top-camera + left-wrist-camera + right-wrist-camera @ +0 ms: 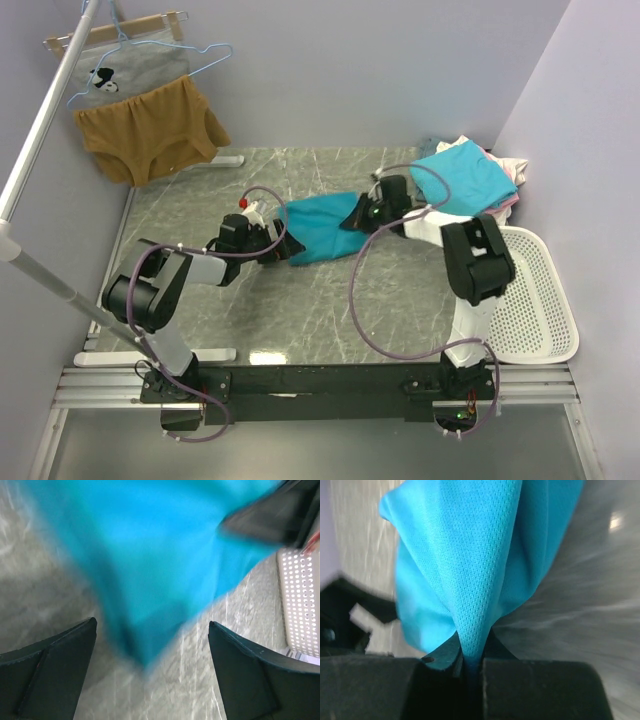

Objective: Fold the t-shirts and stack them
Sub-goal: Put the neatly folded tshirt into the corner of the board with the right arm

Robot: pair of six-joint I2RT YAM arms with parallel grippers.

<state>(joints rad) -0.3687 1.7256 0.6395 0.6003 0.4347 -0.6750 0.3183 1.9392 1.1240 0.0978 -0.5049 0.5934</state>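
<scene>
The teal t-shirt (318, 228) lies mid-desk with its long axis running across, slanting from near-left to far-right. Its far-right end points at the right claw (362, 214) and its near-left end at the left claw (272, 238). It is plain, saturated teal and mostly smooth rather than bunched. In the right wrist view the fine knit (485, 570) gathers into a narrowing cone of folds.

That cone runs straight into the right claw (470, 662), whose jaws are pressed together on the fabric.

In the left wrist view, which is blurred, the cloth (165, 555) tapers to a tip between the left claw's (152, 630) two dark fingers (60, 665). These stand wide apart, and neither appears to touch the cloth.

The grey marbled desk (300, 310) shows beneath.

At the far right corner a lighter turquoise t-shirt (465, 178) tops a heap of pale garments, near the right arm. A white perforated tray (540, 300) sits just in front of the heap.
</scene>
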